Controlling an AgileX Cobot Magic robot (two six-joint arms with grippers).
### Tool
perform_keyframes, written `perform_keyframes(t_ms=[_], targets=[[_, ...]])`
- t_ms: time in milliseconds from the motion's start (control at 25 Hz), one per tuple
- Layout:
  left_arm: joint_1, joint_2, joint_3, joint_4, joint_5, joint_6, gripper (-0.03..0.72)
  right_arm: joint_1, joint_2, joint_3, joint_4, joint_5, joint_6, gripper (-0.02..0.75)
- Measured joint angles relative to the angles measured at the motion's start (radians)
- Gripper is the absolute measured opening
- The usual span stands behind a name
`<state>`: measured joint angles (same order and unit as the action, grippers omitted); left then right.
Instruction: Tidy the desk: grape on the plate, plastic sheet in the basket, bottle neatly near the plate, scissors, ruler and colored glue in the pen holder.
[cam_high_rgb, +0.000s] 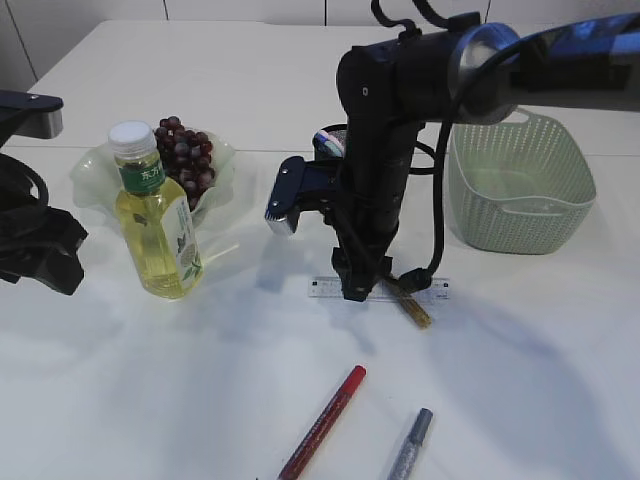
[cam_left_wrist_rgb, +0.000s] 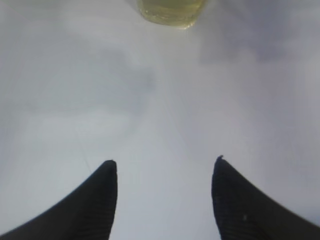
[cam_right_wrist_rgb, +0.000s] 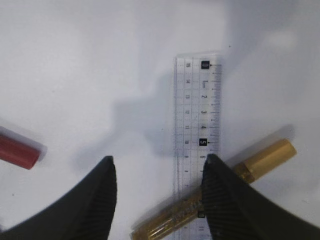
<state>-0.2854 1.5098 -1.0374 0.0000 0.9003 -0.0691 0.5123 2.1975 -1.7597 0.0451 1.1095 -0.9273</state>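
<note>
The left claw is standing wide and empty over the white table; the clear plastic bottle of yellow-green liquid is standing ahead of it. The right claw is hovering wide, holding nothing, with its right fingertip over the clear plastic ruler and gold glitter glue tube.

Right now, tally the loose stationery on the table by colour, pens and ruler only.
Red pen: 1
Silver pen: 1
Gold pen: 1
Clear ruler: 1
Total: 4
</note>
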Motion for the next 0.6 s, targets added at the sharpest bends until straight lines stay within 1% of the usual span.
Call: perform_keyframes(t_ms=[320,600], targets=[[0.000,0.000,0.000,0.000,-0.037,0.000,0.435,-0.007,0.032,-0.002,-0.045,-0.042,0.010,0.449],[0.000,0.000,0.000,0.000,-0.055,0.000,0.435,-0.026,0.059,-0.004,-0.051,-0.059,0.022,0.449]])
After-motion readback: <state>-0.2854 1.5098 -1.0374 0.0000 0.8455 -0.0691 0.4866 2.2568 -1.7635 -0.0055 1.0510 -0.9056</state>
